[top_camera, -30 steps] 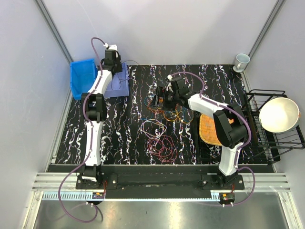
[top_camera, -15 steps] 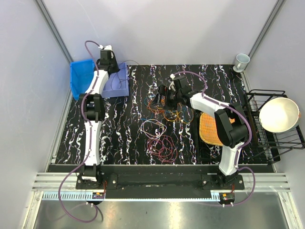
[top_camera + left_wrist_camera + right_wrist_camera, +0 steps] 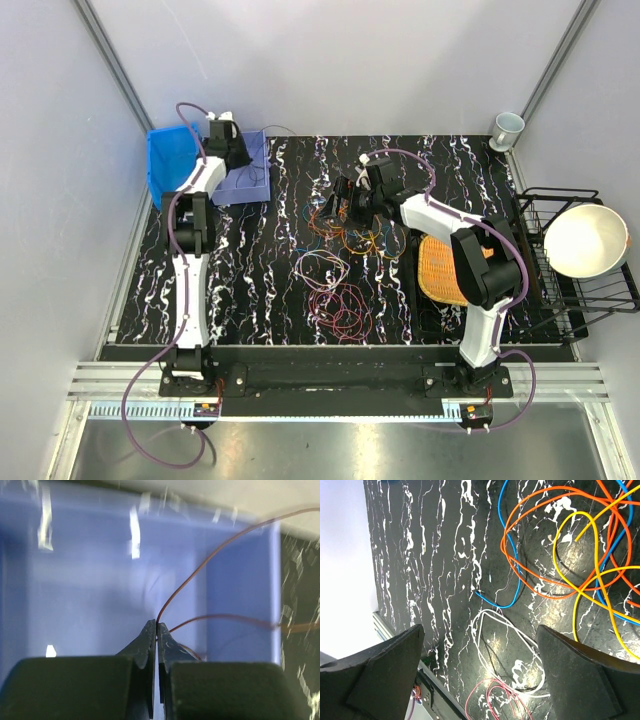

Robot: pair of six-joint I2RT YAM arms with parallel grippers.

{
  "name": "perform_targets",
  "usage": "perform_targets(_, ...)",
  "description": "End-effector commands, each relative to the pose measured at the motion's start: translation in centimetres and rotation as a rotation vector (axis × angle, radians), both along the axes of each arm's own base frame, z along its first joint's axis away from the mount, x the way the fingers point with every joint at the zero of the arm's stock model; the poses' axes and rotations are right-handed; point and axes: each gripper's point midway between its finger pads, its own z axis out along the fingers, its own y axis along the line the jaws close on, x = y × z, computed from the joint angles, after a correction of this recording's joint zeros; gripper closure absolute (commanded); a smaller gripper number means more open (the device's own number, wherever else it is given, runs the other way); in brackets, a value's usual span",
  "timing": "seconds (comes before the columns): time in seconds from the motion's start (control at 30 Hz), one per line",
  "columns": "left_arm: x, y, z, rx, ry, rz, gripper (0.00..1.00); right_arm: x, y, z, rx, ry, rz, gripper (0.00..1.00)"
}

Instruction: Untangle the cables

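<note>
A tangle of orange, yellow and blue cables [image 3: 345, 222] lies mid-table. A whitish loop [image 3: 322, 268] and a magenta loop [image 3: 340, 305] lie apart, nearer the arms. My right gripper [image 3: 347, 198] hovers open over the tangle. In its wrist view the right gripper [image 3: 480, 640] is wide apart above the white cable [image 3: 505, 645], with orange [image 3: 520, 575], yellow [image 3: 570, 590], blue [image 3: 500, 602] and magenta [image 3: 490, 700] strands around. My left gripper [image 3: 156, 625] is shut on a thin brown cable [image 3: 200, 565] over the lavender tray [image 3: 90, 580]; from above the left gripper [image 3: 240, 158] is at the back left.
A blue bin [image 3: 165, 170] sits beside the lavender tray [image 3: 252, 185] at the back left. An orange wicker basket [image 3: 440, 272] lies under the right arm. A wire rack [image 3: 540, 290] holds a white bowl [image 3: 585, 240]. A cup [image 3: 507, 128] stands at the back right.
My left gripper has closed onto the thin brown cable and moved lower over the lavender tray. The right arm has barely moved and stays open.
</note>
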Motion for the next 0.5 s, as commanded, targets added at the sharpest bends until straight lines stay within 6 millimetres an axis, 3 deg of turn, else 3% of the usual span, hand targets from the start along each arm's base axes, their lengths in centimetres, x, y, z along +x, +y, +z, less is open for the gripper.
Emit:
perform_targets(0.0, -0.2, 0.0, 14.2, 0.013, -0.275, -0.006, 1.00, 0.6, 0.5, 2.1, 0.053, -0.044, 0.012, 0.00)
perform_targets(0.03, -0.8, 0.0, 17.5, 0.015, -0.323, -0.007, 1.00, 0.6, 0.5, 2.4, 0.058, -0.048, 0.010, 0.00)
perform_targets(0.23, -4.3, -0.4, 27.7, 0.007, -0.451, -0.030, 1.00, 0.4, 0.4, 3.4, 0.064, -0.069, 0.007, 0.00)
perform_targets(0.3, -5.3, -0.2, 29.4, 0.012, -0.470, -0.022, 1.00, 0.3, 0.3, 3.7, 0.067, -0.073, 0.006, 0.00)
perform_targets(0.33, -6.4, -0.1, 31.6, 0.017, -0.502, -0.013, 1.00, 0.2, 0.3, 4.0, 0.072, -0.077, 0.006, 0.00)
perform_targets(0.47, -8.7, 0.5, 34.7, 0.042, -0.549, 0.018, 1.00, -0.2, 0.2, 4.6, 0.080, -0.085, 0.009, 0.00)
